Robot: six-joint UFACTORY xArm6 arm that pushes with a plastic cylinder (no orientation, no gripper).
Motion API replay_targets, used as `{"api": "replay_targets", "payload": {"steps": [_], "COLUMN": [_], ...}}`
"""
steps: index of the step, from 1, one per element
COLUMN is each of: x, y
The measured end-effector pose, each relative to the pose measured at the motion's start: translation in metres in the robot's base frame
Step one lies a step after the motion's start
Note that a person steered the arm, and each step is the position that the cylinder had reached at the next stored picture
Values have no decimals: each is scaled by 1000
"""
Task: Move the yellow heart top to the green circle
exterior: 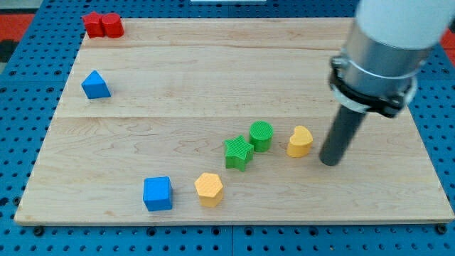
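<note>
Wooden table [178,78]: my tip [329,162], a bare rod with no jaws, stands just right of the yellow heart [300,141], beside the green circle [261,135].

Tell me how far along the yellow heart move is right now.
Done: nothing visibly yet; the yellow heart sits apart from the green circle, on its right in the view, not above it. In hand: my tip stands just right of the heart. Left: working the heart around to the circle's top side.
</note>
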State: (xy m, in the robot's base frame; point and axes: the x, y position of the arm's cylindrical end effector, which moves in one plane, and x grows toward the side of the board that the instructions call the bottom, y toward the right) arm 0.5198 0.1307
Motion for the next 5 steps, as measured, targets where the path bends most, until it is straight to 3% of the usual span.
{"api": "replay_targets", "payload": {"steps": [2,3,4,5], "x": [-60,-68,-42,-20], "y": [-24,-8,23,1]}}
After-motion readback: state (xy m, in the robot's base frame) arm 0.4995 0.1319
